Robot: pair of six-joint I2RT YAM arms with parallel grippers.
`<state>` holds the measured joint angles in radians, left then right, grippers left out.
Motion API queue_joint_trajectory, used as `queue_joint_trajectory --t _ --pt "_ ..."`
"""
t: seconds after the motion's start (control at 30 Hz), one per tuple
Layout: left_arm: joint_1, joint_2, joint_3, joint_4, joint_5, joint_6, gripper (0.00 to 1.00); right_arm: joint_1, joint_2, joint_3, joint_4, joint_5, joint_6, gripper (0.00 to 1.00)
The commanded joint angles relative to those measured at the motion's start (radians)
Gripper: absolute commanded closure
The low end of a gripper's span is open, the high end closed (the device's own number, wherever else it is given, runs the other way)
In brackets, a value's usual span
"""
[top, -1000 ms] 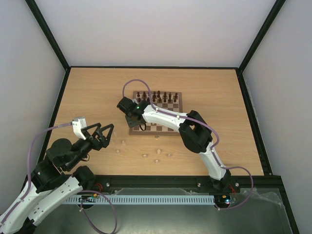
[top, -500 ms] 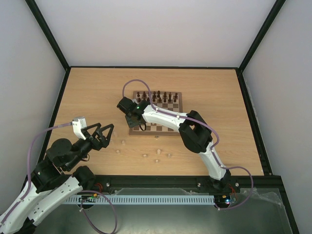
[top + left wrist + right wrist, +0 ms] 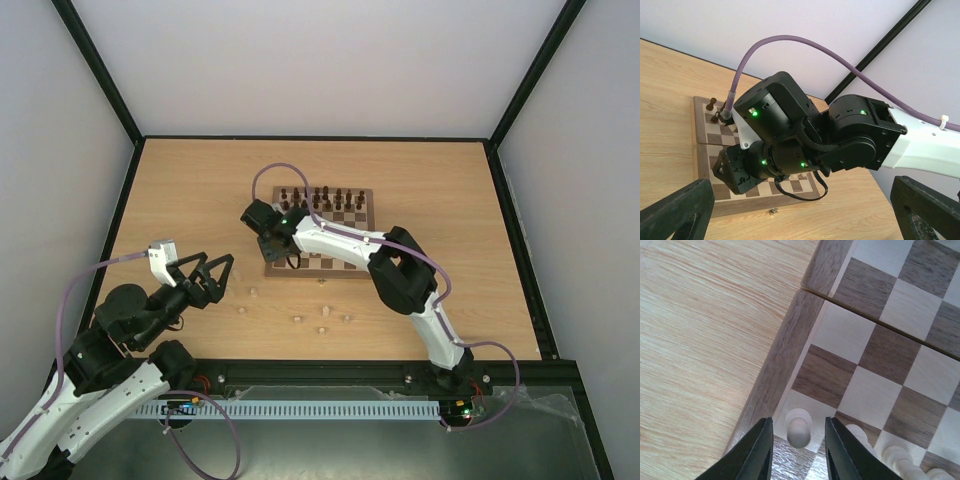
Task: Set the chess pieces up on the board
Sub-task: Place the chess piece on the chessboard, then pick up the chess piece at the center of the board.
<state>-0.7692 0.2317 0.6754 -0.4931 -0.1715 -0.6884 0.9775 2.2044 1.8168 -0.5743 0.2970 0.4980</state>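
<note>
The board (image 3: 345, 263) lies mid-table, with dark pieces (image 3: 320, 195) along its far rows. My right gripper (image 3: 272, 250) hangs over the board's near left corner. In the right wrist view a pale pawn (image 3: 799, 427) stands upright on the left-edge square one row in from the corner, between the fingers of my right gripper (image 3: 797, 421). The jaws are open, with a gap on each side of the pawn. More pale pieces (image 3: 860, 436) stand to its right. Several loose pale pieces (image 3: 296, 318) lie on the table in front of the board. My left gripper (image 3: 218, 262) hovers wide open at the left, holding nothing.
In the left wrist view the right arm's black wrist (image 3: 785, 135) fills the middle, over the board (image 3: 700, 145), and the board's small metal clasp sticks out at its near edge. Black frame rails (image 3: 120, 215) border the wooden table.
Both arms stay where they were. The right gripper's jaws have spread apart around the pawn.
</note>
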Motion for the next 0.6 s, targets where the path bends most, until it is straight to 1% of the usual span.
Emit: queue_joint_trajectory --t 0.0,0.13,0.23,0.37,0.57 --pt "0.001 0.001 0.021 -0.006 0.010 0.006 0.00 0.007 -0.114 -0.066 0.031 0.000 -0.004 0.67" --pt "0.001 0.014 0.029 -0.009 0.006 0.008 0.00 0.006 -0.296 -0.184 0.098 -0.012 -0.006 0.62" --pt "0.001 0.027 0.036 -0.011 0.001 0.008 0.00 0.006 -0.443 -0.314 0.127 -0.013 0.002 0.60" --pt "0.001 0.108 0.049 -0.017 -0.006 0.015 0.01 0.007 -0.623 -0.523 0.137 -0.018 0.026 0.58" --pt "0.001 0.253 0.054 0.001 -0.001 0.024 0.01 0.007 -0.863 -0.794 0.120 -0.031 0.082 0.57"
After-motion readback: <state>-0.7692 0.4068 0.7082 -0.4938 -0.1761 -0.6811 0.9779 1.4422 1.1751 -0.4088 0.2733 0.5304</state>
